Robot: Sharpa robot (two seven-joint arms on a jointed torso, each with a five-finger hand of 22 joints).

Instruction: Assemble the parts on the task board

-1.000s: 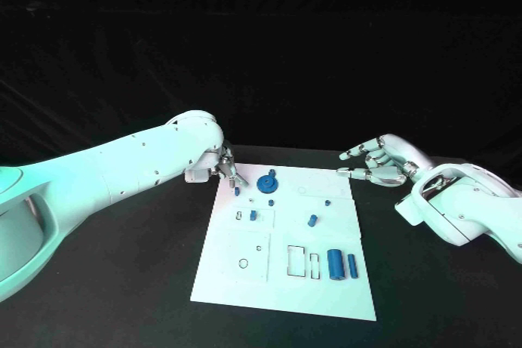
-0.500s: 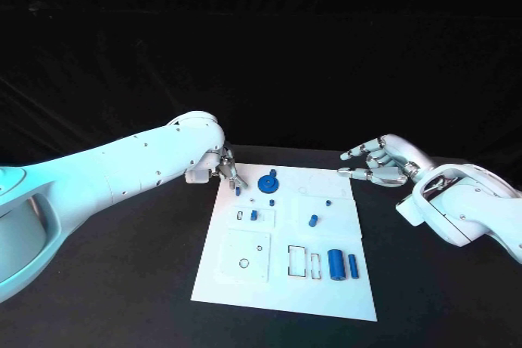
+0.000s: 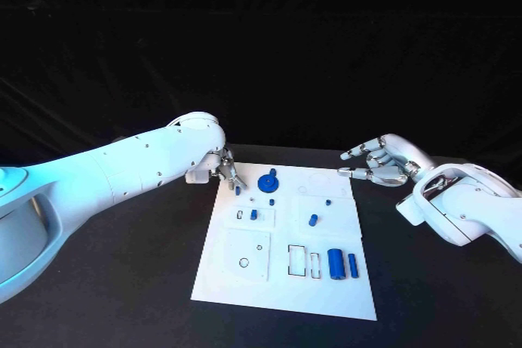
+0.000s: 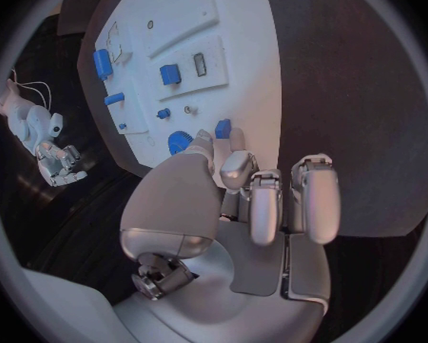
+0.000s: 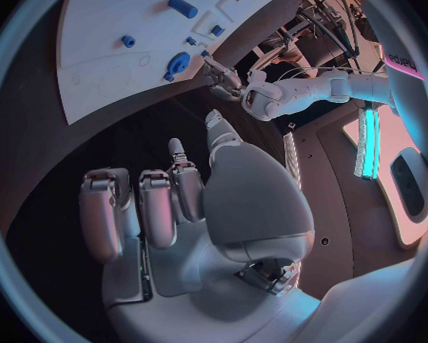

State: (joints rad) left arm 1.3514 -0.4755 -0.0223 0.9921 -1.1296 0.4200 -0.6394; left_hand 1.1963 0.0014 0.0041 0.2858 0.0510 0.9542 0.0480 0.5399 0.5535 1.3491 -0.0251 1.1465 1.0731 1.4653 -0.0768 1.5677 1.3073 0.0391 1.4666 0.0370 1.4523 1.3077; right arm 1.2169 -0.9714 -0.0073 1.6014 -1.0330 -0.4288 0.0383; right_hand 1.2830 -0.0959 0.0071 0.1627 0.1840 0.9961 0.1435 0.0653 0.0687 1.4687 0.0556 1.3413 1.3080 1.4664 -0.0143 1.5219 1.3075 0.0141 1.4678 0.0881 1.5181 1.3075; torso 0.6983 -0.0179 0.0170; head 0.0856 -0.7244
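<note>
**Left hand hovering over small blue part at board's far-left corner; right hand idle off the far-right corner**

Black table (image 3: pixel 130 287) carries the white rectangular task board (image 3: pixel 285 287), long side running near to far.

Left white arm (image 3: pixel 120 174) reaches in to the board's far-left corner. Left silver hand (image 3: pixel 225 169) sits over that corner. Head view: fingertips bunched at a small blue peg-like part (image 3: pixel 237 189) just inside the board's left edge. Left wrist view gives what the head view can't: thumb and a finger poised above that blue part (image 4: pixel 222 128) at the board edge, remaining fingers (image 4: pixel 314 198) curled and lined up beside them, off the board over the table.

Right white arm (image 3: pixel 468 208) is at the table's right side. Right silver hand (image 3: pixel 377 163) hovers off the board's far-right corner, fingers curled in, nothing in them; the right wrist view confirms an empty palm (image 5: pixel 190 206) and also shows the left hand (image 5: pixel 218 76) at the board's corner.

Parts on the board, largest first:
- round blue gear-like disc (image 3: pixel 268 184), near the far edge, just beside the left hand
- blue cylinder (image 3: pixel 335 264) near the right edge at the near end, with a slimmer blue bar (image 3: pixel 351 266) just beside it
- small blue block (image 3: pixel 312 220), mid-board
- small blue piece (image 3: pixel 253 214), left of centre

Wrist views can't resolve whether parts are seated or lying loose.
</note>
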